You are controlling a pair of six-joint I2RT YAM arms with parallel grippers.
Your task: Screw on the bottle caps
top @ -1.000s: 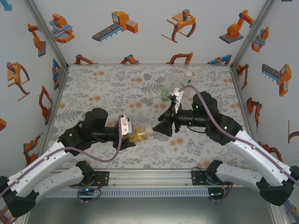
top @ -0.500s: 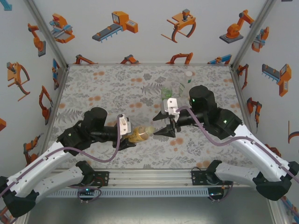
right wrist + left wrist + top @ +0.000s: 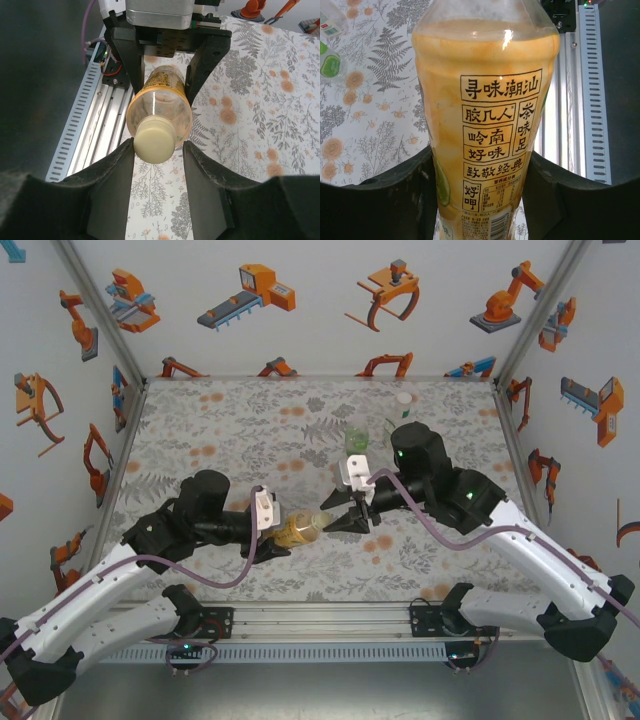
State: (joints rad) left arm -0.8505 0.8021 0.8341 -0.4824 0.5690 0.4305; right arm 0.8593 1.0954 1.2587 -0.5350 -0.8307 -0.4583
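My left gripper [image 3: 283, 532] is shut on the yellow-amber bottle [image 3: 298, 530], which lies level above the table with its neck pointing right. In the left wrist view the bottle's label [image 3: 492, 130] sits tight between both fingers of that left gripper [image 3: 480, 170]. A pale whitish cap [image 3: 155, 143] sits on the bottle's neck. My right gripper [image 3: 157, 150] is open around this cap, with its left finger at the cap's edge and a gap on the right. From above, the right gripper [image 3: 330, 523] meets the bottle's tip.
A green-labelled bottle [image 3: 356, 440] and a slim clear bottle [image 3: 392, 425] with a whitish top [image 3: 404, 398] stand at the back right of the patterned table [image 3: 220, 440]. The aluminium rail [image 3: 95, 115] runs along the near edge.
The right wrist has rolled back, its white camera mount swinging from upper right to the left, and the gripper has shifted left toward the bottle's capped end. The left arm held still.
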